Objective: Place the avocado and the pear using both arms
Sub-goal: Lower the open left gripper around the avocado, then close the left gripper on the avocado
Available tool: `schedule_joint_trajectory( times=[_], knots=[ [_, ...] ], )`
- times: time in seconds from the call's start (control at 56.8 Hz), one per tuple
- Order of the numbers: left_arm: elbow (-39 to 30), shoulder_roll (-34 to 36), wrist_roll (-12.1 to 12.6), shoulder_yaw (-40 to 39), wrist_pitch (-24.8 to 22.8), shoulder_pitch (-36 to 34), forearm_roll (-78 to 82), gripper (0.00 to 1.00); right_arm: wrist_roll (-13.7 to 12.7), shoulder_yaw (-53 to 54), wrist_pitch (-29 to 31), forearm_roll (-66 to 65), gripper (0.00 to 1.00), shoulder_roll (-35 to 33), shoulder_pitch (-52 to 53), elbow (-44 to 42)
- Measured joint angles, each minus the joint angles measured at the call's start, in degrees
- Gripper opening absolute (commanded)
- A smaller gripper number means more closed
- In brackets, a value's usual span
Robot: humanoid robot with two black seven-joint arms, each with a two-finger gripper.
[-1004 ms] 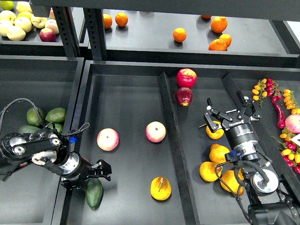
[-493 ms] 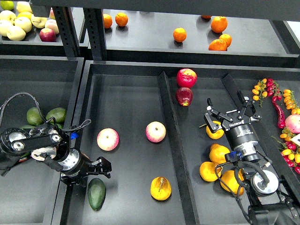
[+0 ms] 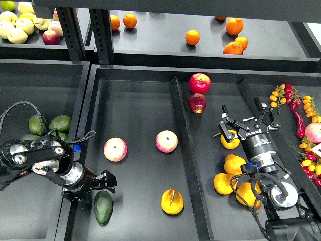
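Avocado lies just below the seemingly open left end effector.

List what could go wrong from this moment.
1. The left tool sits open right above the avocado, which lies free in the tray; a careless retreat might nudge it so it rolls.
2. The right tool hangs open over a plain yellow pear, while the streaked pear lies in the middle tray beyond the divider. Closing here would probably grab nothing.
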Motion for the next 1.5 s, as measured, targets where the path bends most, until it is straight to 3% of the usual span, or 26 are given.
schedule_joint_trajectory(
  times=[1.497],
  knots=[
    [3.5, -3.1, 0.0, 0.3, 0.0, 0.9, -0.2, 0.95, 0.0, 0.1, 0.1, 0.4, 1.0, 0.0, 0.1, 0.3]
  ],
)
